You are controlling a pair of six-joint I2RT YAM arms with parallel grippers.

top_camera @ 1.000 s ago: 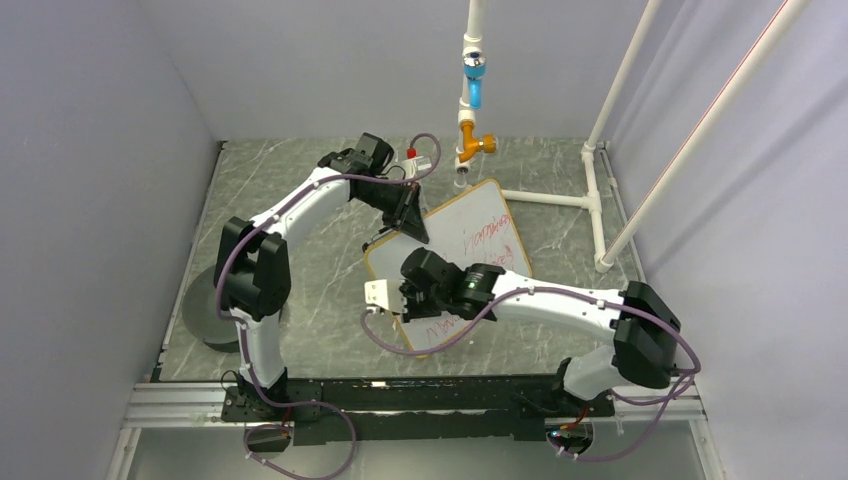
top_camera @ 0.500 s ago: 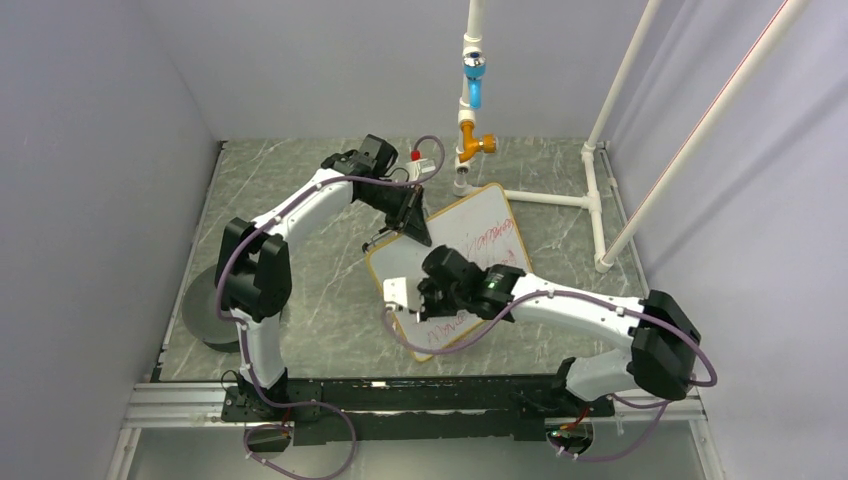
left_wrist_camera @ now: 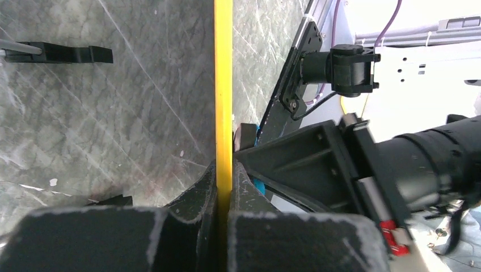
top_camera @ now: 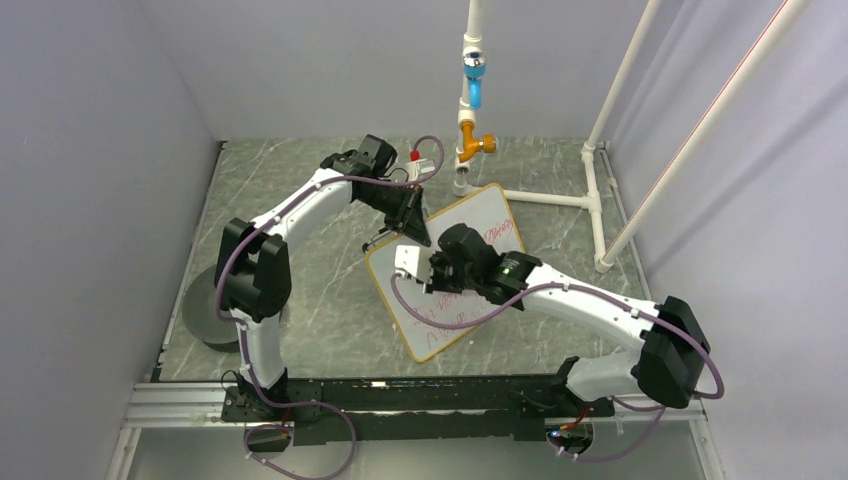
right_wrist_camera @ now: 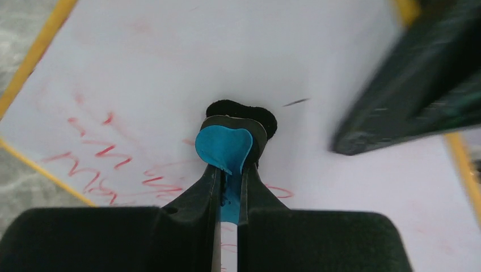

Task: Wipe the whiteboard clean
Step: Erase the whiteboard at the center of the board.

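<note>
The whiteboard (top_camera: 487,212), white with a thin yellow frame, lies tilted on the table's middle, with red handwriting (top_camera: 441,337) on its near part. My left gripper (top_camera: 409,226) is shut on the board's far-left edge. In the left wrist view its jaws (left_wrist_camera: 223,184) pinch the yellow frame (left_wrist_camera: 223,79). My right gripper (top_camera: 434,276) is shut on the small blue-and-black eraser (right_wrist_camera: 223,145) and presses its black pad on the whiteboard (right_wrist_camera: 170,51). Red handwriting (right_wrist_camera: 96,156) lies right of the eraser.
A white pipe frame (top_camera: 594,195) with a blue and orange fitting (top_camera: 473,85) stands at the back right. A grey disc (top_camera: 203,312) lies by the left arm's base. A black clip foot (left_wrist_camera: 62,54) sticks out from the board's edge. The left gripper's finger (right_wrist_camera: 408,102) is close to the eraser.
My right gripper has moved with the eraser from the board's near-left part up toward its far-left part, near the left gripper. The left gripper still holds the board's edge.
</note>
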